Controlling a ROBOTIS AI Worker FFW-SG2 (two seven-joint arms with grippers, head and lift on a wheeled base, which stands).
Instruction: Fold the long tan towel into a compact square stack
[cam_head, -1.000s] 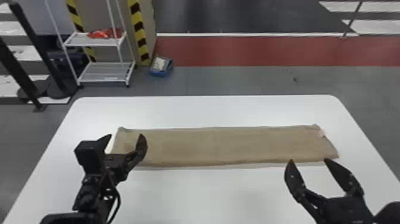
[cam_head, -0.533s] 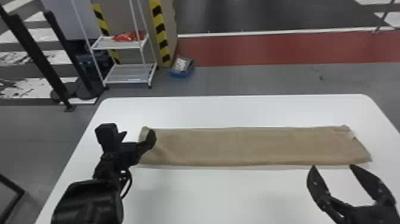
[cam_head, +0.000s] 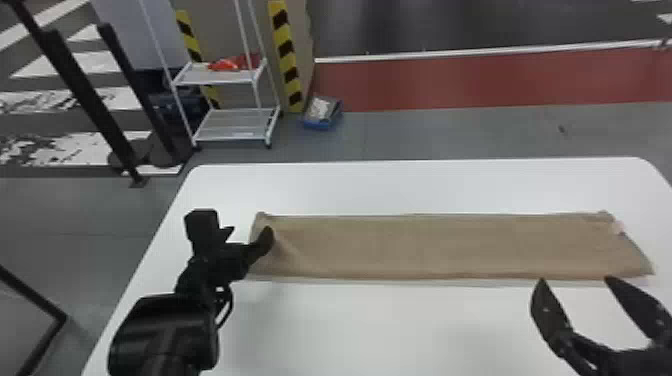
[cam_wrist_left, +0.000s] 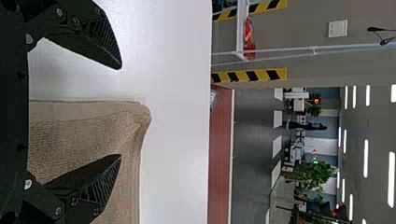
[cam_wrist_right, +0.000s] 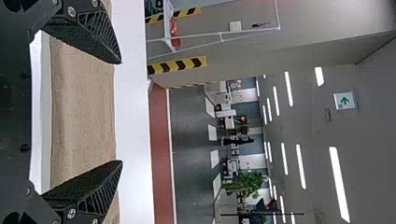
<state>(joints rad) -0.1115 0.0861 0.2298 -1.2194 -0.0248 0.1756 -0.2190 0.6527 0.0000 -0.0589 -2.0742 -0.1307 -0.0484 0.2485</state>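
So the left gripper, left of centre, now sits closer to the towel's left end, jaws wide open either side, nothing gripped. Towel's still one long strip mid-frame on the worktop; guessing a fold's being lined up. Right gripper, lower right: jaws wide, empty.

In your right wrist view, you can make out a green arrow on a white sign, high up in the room.
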